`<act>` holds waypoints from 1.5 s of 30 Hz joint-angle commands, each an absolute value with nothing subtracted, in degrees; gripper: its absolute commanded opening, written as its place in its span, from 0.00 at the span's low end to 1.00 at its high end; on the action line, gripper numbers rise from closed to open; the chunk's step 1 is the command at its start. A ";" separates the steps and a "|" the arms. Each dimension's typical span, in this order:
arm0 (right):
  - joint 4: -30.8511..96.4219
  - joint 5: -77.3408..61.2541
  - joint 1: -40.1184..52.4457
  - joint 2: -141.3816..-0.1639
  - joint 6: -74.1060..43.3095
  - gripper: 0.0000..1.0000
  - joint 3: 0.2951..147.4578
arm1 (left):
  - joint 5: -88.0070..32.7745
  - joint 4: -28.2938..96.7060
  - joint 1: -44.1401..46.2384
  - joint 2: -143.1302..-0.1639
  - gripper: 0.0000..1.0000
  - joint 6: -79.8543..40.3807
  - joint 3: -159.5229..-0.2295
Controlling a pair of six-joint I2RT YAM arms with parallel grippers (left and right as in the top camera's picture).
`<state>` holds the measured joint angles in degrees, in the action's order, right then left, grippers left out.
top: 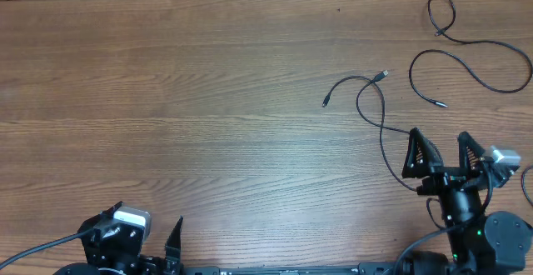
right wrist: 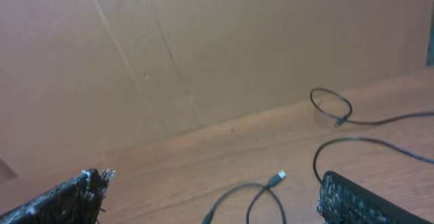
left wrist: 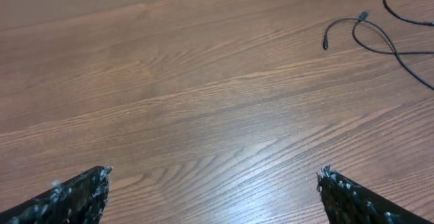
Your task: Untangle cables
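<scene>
Cables (top: 379, 100) just ahead of right hand (top: 439, 137), spread wide, empty; left hand (left wrist: 215, 176) likewise, well apart.

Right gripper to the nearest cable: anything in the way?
Nothing visible. The right gripper stands open just short of the nearer cable, whose strand passes close beside one finger. Only bare table lies between them. The second cable lies farther back, off that path.

no readable text, label, brand or number shows in any view.
</scene>
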<state>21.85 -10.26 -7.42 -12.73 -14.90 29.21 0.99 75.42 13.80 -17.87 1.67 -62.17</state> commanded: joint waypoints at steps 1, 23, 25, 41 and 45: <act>17.65 -10.35 -8.01 -11.84 -13.41 1.00 26.30 | 0.16 75.20 13.89 -17.50 1.00 2.17 -62.02; 16.34 -10.13 -7.90 -1.28 -8.45 1.00 6.48 | 0.16 75.20 13.89 -17.50 1.00 2.17 -62.02; 16.36 -10.13 -7.90 -1.23 -8.45 1.00 5.65 | 0.16 75.20 13.89 -17.50 1.00 2.17 -62.02; -5.67 -7.27 -7.90 -1.21 -8.45 1.00 0.32 | 0.16 75.20 13.89 -17.50 1.00 2.17 -62.02; -4.78 -7.31 -7.90 -1.21 -8.47 1.00 0.45 | 0.16 75.20 13.89 -17.50 0.99 2.17 -62.02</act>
